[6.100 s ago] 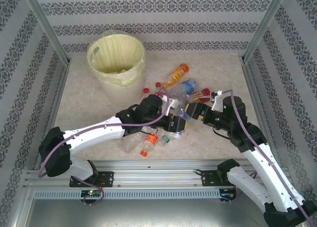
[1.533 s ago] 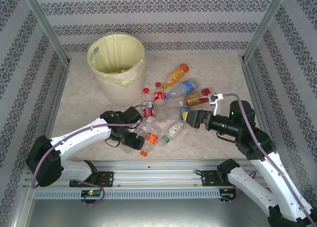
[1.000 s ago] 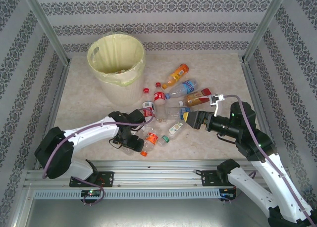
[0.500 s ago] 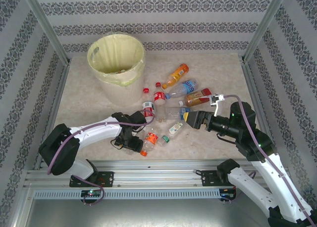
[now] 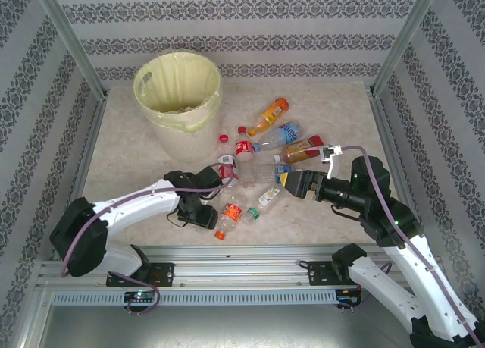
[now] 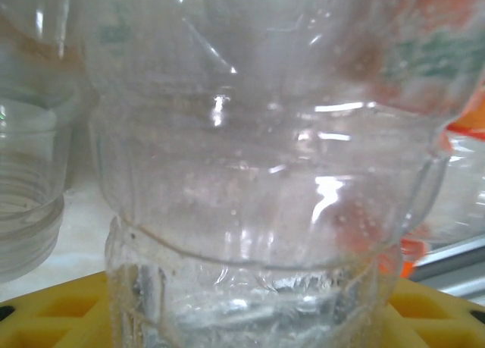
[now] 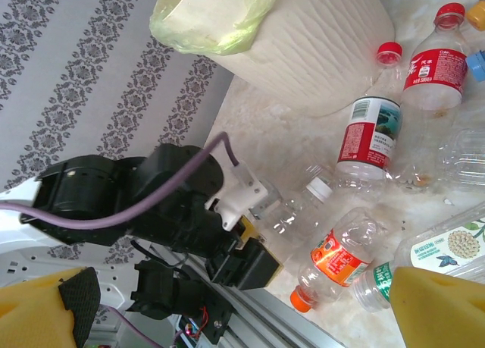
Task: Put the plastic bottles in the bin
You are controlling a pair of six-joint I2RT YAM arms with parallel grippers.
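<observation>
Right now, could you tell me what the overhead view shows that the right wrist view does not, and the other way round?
The overhead view adds the look down into the bin, the brown bottle at the pile's right edge, and the right arm itself. The right wrist view adds the right hand with its yellow pads wide apart, and the label print on the green-capped bottle. Both show the bin's outer wall, the left arm, the red-labelled bottle and the orange-labelled bottle.

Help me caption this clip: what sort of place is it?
Likely a robot test cell, not a home: aluminium frame posts, patterned wallpaper panels as walls, and two arms bolted to a rail at the table's edge.
</observation>
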